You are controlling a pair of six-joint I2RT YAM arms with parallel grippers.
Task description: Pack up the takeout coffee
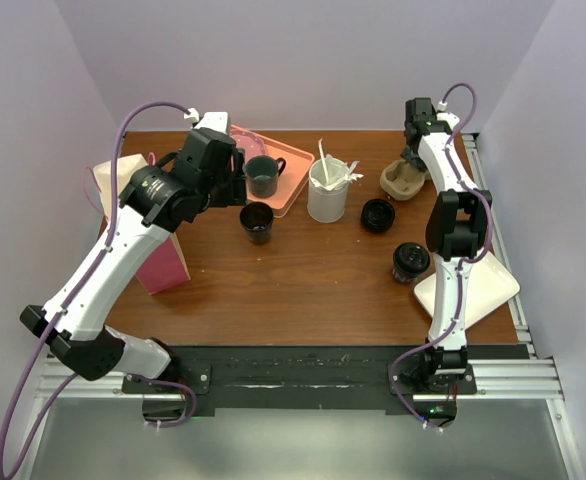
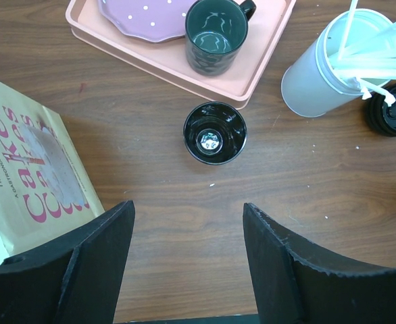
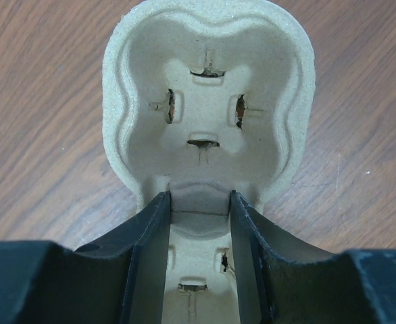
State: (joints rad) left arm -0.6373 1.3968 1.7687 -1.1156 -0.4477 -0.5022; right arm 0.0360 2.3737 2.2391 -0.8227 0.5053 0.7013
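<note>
While the right pincer (image 3: 199, 202) is closed narrowly on the waist of the pulp carrier (image 3: 208, 81) at the far right of the worktop (image 1: 303, 290), the takeout coffee (image 1: 410, 262) stands lidded just beside the white plate (image 1: 473, 290), well apart from the carrier. Left pincer (image 2: 188, 223): wide, empty, above a plain open cup (image 2: 215, 133). Step, as judged: securing the carrier. The next move calls for bringing it beside the coffee.

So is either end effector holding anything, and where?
The right end effector grips the pulp cup carrier by its middle ridge; left end effector is open, empty.
</note>
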